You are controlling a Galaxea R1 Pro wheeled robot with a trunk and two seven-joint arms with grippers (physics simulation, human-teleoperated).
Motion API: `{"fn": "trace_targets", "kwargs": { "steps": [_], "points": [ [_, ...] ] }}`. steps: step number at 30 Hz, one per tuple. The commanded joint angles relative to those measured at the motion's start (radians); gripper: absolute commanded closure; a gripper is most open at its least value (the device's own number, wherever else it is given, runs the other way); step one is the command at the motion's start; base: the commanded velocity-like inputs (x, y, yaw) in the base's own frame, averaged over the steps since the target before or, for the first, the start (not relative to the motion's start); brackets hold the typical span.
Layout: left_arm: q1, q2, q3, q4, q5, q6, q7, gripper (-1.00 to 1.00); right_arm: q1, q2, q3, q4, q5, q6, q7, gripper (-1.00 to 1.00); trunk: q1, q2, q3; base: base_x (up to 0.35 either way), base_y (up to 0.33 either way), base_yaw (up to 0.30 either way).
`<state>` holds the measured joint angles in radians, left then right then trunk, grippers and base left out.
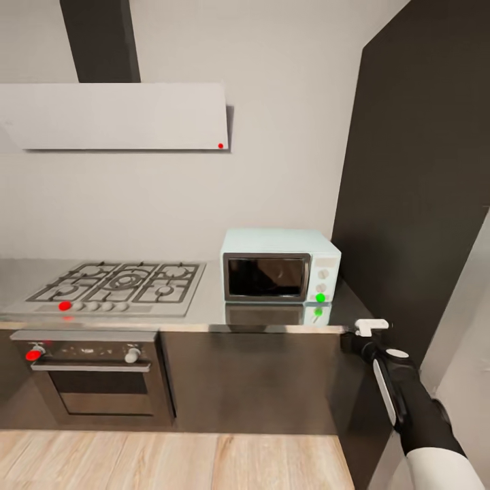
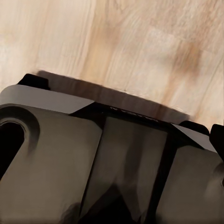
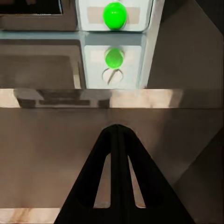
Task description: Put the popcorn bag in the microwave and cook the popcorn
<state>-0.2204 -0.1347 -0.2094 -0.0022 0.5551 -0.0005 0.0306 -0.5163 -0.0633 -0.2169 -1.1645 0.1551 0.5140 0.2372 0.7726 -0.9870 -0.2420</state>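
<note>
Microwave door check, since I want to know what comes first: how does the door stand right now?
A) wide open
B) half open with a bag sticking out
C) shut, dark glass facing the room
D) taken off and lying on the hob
C: the microwave on the countertop shows its dark glass door flush in its grey frame.

I see the pale-blue microwave upright on the grey countertop, door shut, at my one o'clock. Its white knob panel carries a green dot, mirrored in the slab.
</note>
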Motion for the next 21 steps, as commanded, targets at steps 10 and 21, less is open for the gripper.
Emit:
{"fn": "trace_targets", "kwargs": {
  "steps": [10,21],
  "points": [
    [-0.001,0.006,-0.007,-0.001,0.011,-0.001,0.002,-1.0,0.001,-0.011,0.001,0.595,0.037,-0.135,-0.003,1.0,-0.001,-0.001,-0.001,-0.175,0.0,0.0],
    [-0.001,0.006,-0.007,-0.001,0.007,-0.001,0.002,-1.0,0.148,-0.022,-0.005,1.197,0.157,-0.589,-0.119,1.0,-0.001,-0.001,-0.001,-0.001,0.0,0.0]
  ]
}}
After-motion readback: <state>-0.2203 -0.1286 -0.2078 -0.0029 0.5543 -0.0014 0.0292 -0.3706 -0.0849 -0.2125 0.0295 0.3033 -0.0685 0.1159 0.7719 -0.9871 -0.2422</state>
